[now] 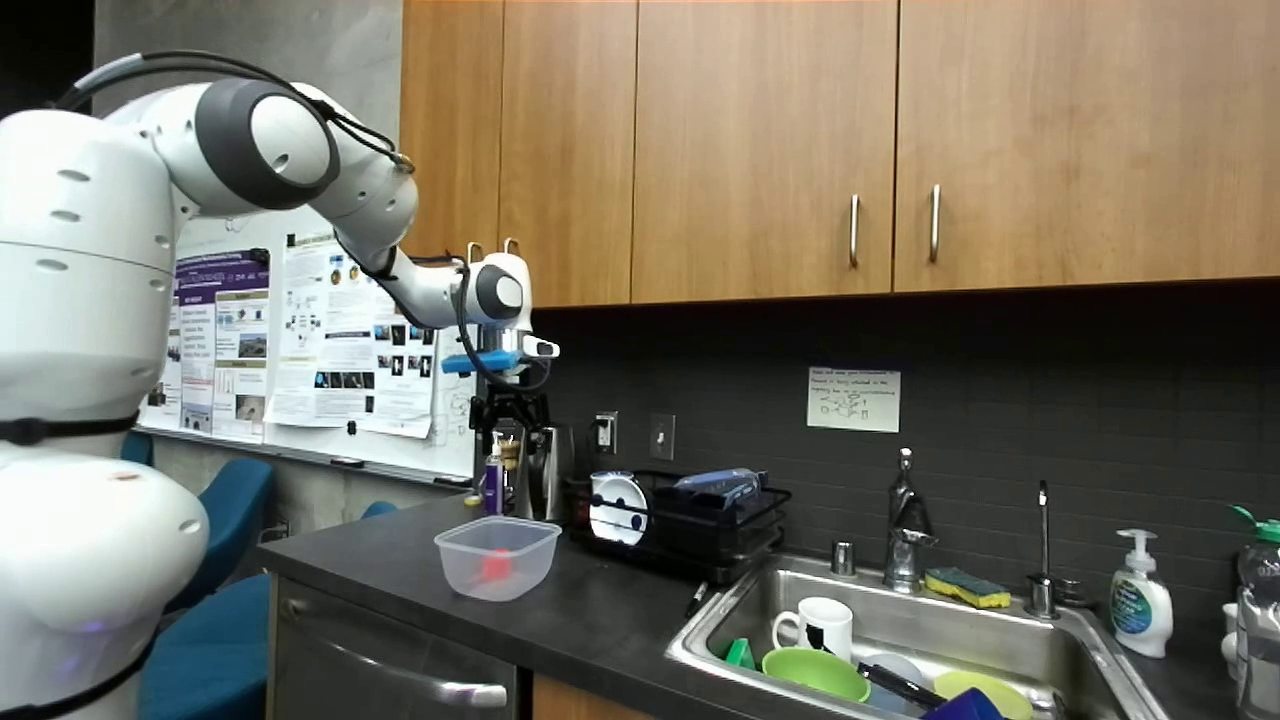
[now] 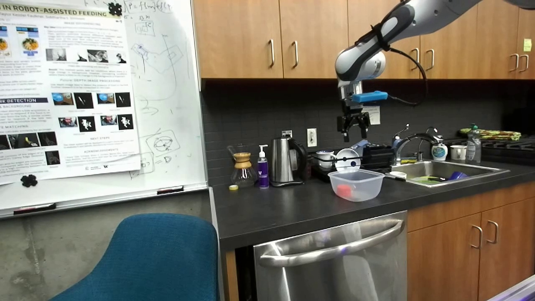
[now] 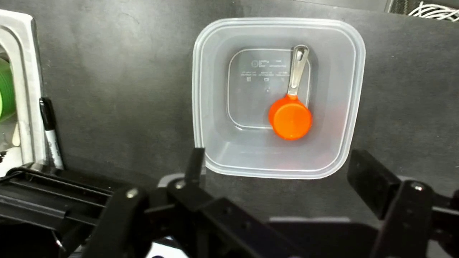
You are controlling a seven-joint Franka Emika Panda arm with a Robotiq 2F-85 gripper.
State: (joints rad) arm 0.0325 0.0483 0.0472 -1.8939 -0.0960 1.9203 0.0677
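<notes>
The orange cup [image 3: 291,121] lies in the tub [image 3: 215,89] on the counter [image 3: 107,89], well below the gripper [image 2: 355,136], whose jaws stand wide apart.

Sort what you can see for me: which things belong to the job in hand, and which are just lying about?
Likely in the job, being nearest the open gripper:
clear plastic container, lower down, not touched
orange cup, metal-handled, inside the container

Apparently just lying about:
marker by the sink
steel kettle
purple pump bottle
dish rack
sponge
</notes>
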